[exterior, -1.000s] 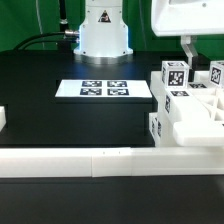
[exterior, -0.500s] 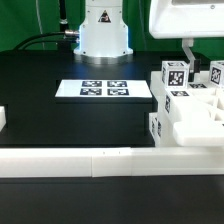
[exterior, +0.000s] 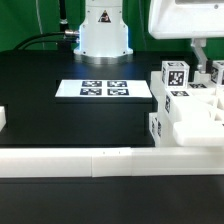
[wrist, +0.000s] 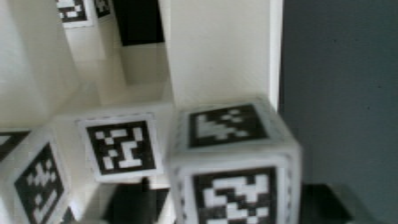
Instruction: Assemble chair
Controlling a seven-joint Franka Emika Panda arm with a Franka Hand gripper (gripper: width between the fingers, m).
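This is a robotics lab bench set up for recorded trials. A matte black table (exterior: pixel 60 125) carries the marker board (exterior: pixel 105 89) printed with four black-and-white tags, lying flat in front of the white base of the robot arm (exterior: pixel 104 30). Cables (exterior: pixel 45 40) trail from that base across the table, and a green backdrop (exterior: pixel 30 18) closes off the rear. A long low white border rail (exterior: pixel 80 160) edges the near side. The white chair parts (exterior: pixel 188 105) bear the same kind of square tags (wrist: pixel 222 125).
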